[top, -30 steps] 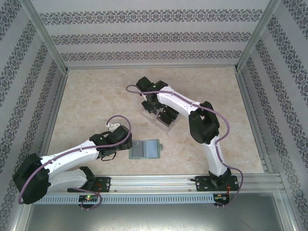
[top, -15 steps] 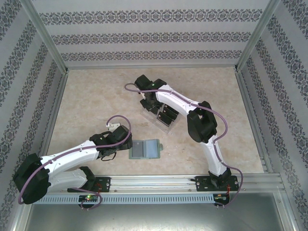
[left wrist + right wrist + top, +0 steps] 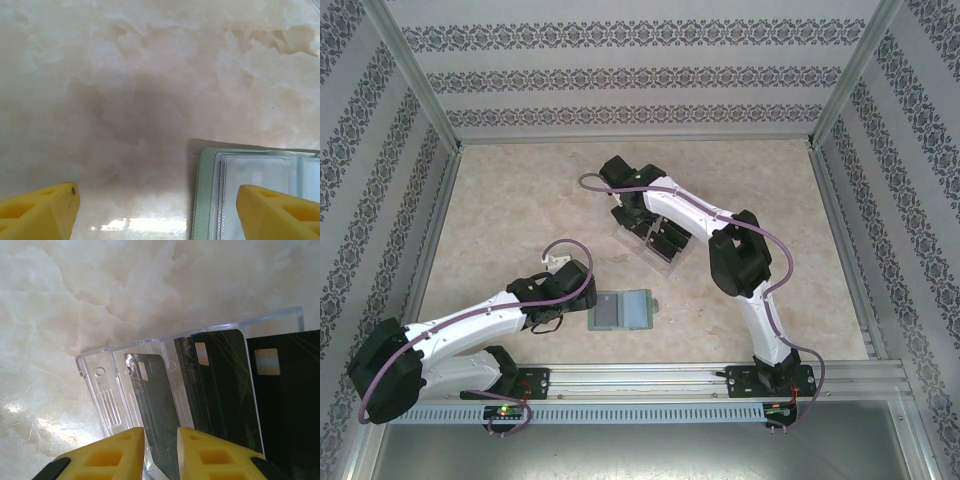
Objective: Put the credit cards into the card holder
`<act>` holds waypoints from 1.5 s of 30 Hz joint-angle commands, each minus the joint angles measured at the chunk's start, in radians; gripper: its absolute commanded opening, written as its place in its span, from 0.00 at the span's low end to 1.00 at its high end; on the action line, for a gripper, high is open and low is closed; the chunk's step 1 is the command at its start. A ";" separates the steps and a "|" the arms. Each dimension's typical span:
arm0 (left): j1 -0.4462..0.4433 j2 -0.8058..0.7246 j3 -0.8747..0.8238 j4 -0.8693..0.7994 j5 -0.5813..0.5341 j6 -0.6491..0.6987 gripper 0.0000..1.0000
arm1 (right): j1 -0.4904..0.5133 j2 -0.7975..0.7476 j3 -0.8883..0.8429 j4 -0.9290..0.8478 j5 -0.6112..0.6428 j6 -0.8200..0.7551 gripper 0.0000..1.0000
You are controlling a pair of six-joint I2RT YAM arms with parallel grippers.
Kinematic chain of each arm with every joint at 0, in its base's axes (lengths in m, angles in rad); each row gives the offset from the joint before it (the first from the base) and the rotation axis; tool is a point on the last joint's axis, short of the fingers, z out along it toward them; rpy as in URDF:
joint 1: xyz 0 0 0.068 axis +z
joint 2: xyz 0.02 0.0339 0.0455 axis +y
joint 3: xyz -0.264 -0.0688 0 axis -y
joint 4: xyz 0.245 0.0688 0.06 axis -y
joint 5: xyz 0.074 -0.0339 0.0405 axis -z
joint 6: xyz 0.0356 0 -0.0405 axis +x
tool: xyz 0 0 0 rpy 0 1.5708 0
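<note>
While my left gripper (image 3: 157,192) hangs wide open above the marbled beige table (image 3: 150,75), the sage-green card holder (image 3: 205,200) lies beside it with its glossy clear sleeves facing up. My right gripper (image 3: 160,435) stands narrow at the ribbed clear plastic tray (image 3: 100,390), which holds glossy black credit cards (image 3: 225,380). Their marks are too small to read, and I cannot tell whether one is pinched.

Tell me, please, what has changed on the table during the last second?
The right arm shifted its elbow slightly leftward in the top view, while the right gripper stayed over the clear tray holding the credit cards. Nothing was visibly taken or released. The left gripper stayed open beside the card holder, which did not move.
</note>
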 commanded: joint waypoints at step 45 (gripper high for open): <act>0.015 0.029 0.003 0.038 0.011 0.008 0.82 | 0.025 -0.022 -0.079 0.014 0.097 -0.022 0.25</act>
